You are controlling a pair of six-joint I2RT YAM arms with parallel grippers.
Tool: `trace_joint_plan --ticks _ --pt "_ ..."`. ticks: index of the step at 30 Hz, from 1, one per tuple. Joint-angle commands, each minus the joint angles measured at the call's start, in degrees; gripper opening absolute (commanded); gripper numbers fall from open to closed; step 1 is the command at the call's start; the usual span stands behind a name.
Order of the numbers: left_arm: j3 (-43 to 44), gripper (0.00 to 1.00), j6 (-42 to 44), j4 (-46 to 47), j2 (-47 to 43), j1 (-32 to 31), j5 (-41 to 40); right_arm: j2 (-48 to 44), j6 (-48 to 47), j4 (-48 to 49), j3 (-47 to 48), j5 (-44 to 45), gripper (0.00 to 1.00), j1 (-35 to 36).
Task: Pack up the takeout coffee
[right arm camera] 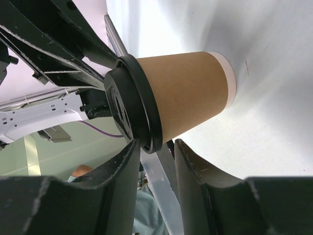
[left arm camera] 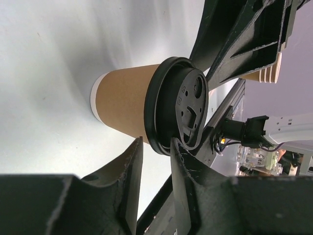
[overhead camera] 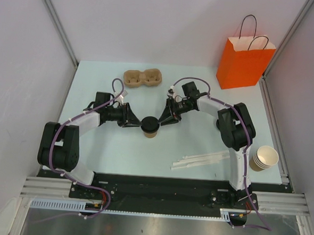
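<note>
Close to the tabletop's near edge, right of the middle, lie a few pale sticks. A stack of lidless paper cups stands upright at the right edge.

The takeout coffee stands upright at the middle of the tabletop, with its black lid pressed on. The left gripper reaches it from the left and the right gripper from the right. In each wrist view the jaws stand a little apart with the lid's rim in the gap between the fingertips. They look loose around the rim rather than clamped on it.

The cup should be light, though nothing shows whether it holds any liquid. Its paper wall is thin and will dent under a hard squeeze. The plastic lid is smooth and only snapped on, so a lift by the rim alone could pop it off or let it slip. The safer hold is probably across the brown wall just under the lid, with a gentle squeeze, so the rim acts as a stop above the fingers and the cup stays upright.

Near the far edge, left of the middle, sits a cardboard cup carrier. The orange bag stands open in the far right corner, well apart from the cup.
</note>
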Motion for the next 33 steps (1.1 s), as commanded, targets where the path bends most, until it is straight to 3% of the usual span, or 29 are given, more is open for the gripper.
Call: trace_joint_plan --ticks 1,6,8,13,16,17,19,20,21,27,33 --pt "-0.2 0.35 -1.4 2.3 -0.7 0.4 2.1 -2.1 0.6 0.9 0.1 -1.5 0.4 -0.2" --pt "-0.6 0.41 -2.3 4.1 -3.2 1.8 3.8 -3.1 0.6 0.9 0.1 -2.2 0.44 -0.9" --pt "-0.7 0.45 -2.6 4.9 -4.5 2.2 5.0 -3.9 0.5 1.0 0.1 -2.7 0.54 -1.2" --pt "-1.1 0.59 -1.8 3.9 -7.1 2.6 6.2 -4.6 0.6 1.5 0.0 -3.3 0.65 -1.3" --pt "1.8 0.71 3.3 -1.3 -9.3 2.7 3.8 -5.6 1.2 2.1 0.0 -4.2 0.75 -1.6" --pt "2.5 0.87 4.8 -2.6 -10.3 2.6 1.5 -6.6 1.1 2.2 -0.1 -4.3 0.8 -1.8" --pt "5.7 0.95 10.5 -7.5 -11.9 2.4 -1.5 -7.8 0.9 2.2 -0.3 -4.4 0.99 -2.8" --pt "7.1 1.0 12.7 -9.7 -12.9 1.4 -3.3 -8.5 0.6 2.2 -0.5 -4.1 1.0 -3.1" --pt "8.7 0.99 18.3 -12.5 -12.9 0.6 -7.9 -9.8 0.1 2.1 -0.7 -3.9 1.0 -3.6" --pt "19.6 1.0 32.3 -26.5 -10.9 -9.4 -24.5 -14.0 -5.2 -1.1 -0.9 -0.1 1.0 -8.4" --pt "28.4 0.99 38.9 -32.2 -4.3 -18.2 -30.8 -17.3 -9.0 -3.9 -0.9 4.8 1.0 -13.3"
